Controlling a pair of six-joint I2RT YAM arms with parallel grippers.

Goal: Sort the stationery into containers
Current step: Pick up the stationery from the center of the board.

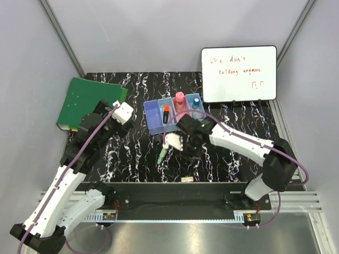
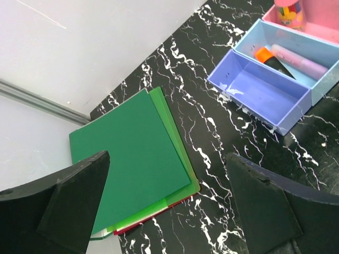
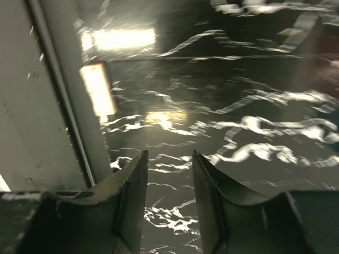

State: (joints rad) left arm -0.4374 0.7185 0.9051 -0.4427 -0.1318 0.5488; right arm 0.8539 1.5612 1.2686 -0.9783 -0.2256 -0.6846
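So the left black two-finger claw (image 2: 168,156) is hanging wide open with nothing in it, above the black marbled tabletop (image 2: 212,137) between the flat green binder (image 2: 132,169) and the row of small plastic bins (image 2: 265,98). The right claw (image 3: 169,154) is sitting about half open, gripping nothing. The green highlighter (image 1: 162,154) is sitting just beside it, on the near side of the bins.
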